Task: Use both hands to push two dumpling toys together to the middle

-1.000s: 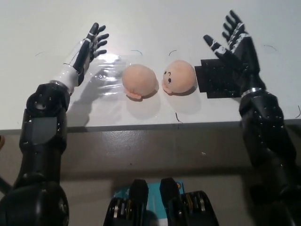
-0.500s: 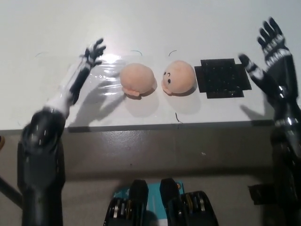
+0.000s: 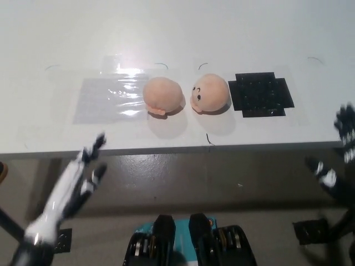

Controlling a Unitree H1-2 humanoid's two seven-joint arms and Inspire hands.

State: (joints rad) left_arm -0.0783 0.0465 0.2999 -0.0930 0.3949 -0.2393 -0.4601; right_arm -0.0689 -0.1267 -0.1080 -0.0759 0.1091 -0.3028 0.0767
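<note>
Head view: two peach dumpling toys [image 3: 187, 95] lay side by side, nearly touching, midway along the white table [image 3: 177, 33], nearer its front edge. A clear plastic sheet [image 3: 105, 100] lay left, a black mat [image 3: 260, 94] right. Both hands were drawn back to the table's front edge, above table height: the left hand [image 3: 83, 177] released with fingers spread; the blurred right hand [image 3: 344, 149] also looked unclenched, empty.

Lab-like test bench: bare white table [image 3: 183, 22], taped clear sheet [image 3: 108, 98], black marker pad [image 3: 260, 94]
</note>
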